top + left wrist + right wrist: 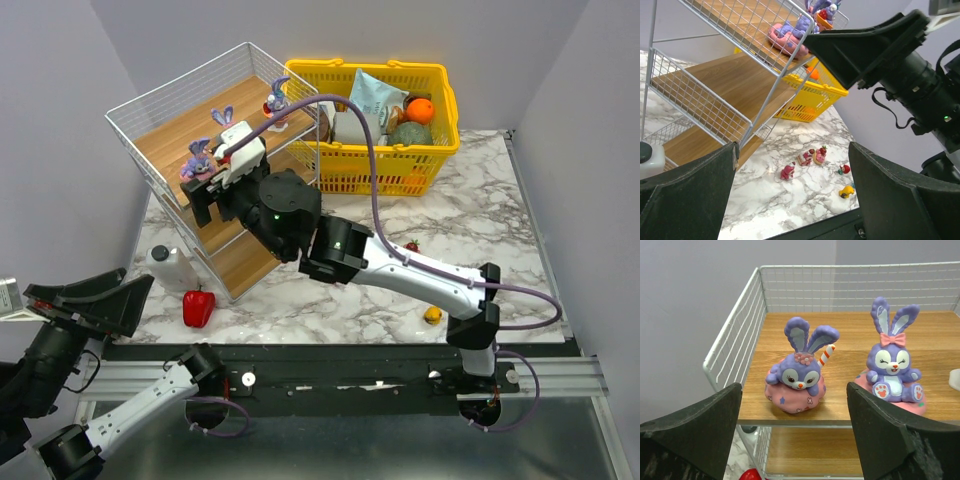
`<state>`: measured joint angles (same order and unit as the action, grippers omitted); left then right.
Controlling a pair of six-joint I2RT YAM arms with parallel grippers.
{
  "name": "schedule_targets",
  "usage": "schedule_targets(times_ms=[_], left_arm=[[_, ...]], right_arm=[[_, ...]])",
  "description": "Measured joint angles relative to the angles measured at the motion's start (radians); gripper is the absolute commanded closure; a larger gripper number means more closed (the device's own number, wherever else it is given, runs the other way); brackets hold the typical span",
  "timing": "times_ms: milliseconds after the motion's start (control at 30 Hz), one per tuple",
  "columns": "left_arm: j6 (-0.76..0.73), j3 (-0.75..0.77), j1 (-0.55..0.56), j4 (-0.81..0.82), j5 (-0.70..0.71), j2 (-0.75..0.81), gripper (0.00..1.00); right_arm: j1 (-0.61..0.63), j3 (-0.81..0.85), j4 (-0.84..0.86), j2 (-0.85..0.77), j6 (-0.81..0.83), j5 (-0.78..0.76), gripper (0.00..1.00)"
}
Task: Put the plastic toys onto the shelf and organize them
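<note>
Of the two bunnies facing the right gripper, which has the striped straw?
The flower-headed bunny lying flat, nearer the mesh side; the other bunny sits upright with a bow.

On the shelf, a lying bunny and a sitting bunny are blocking the top board's front edge, just ahead of the wide-spread right pincer. Behind them bare wood is running free to the wire back wall. The middle board is lying open. A bottle and a red pepper are crowding the shelf's foot; a yellow basket is standing just beside it.
</note>
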<state>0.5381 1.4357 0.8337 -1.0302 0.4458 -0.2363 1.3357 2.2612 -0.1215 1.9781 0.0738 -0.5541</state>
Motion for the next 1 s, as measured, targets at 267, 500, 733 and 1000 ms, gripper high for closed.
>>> schedule_targets(times_ms=[267, 500, 733, 1000], left_arm=[[-0.016, 0.013, 0.006, -0.004, 0.012, 0.000, 0.01], [-0.041, -0.047, 0.015, 0.003, 0.014, 0.000, 0.01], [-0.064, -0.164, 0.018, 0.020, 0.008, 0.033, 0.01], [-0.071, -0.335, 0.018, 0.055, -0.035, 0.149, 0.01]], right_arm=[[0.016, -0.189, -0.006, -0.192, -0.049, 0.033, 0.07], [0.020, -0.572, -0.016, -0.482, -0.171, -0.047, 0.07], [0.020, -1.005, -0.091, -0.660, -0.394, -0.238, 0.08], [0.011, -1.230, -0.190, -0.614, -0.678, -0.280, 0.08]])
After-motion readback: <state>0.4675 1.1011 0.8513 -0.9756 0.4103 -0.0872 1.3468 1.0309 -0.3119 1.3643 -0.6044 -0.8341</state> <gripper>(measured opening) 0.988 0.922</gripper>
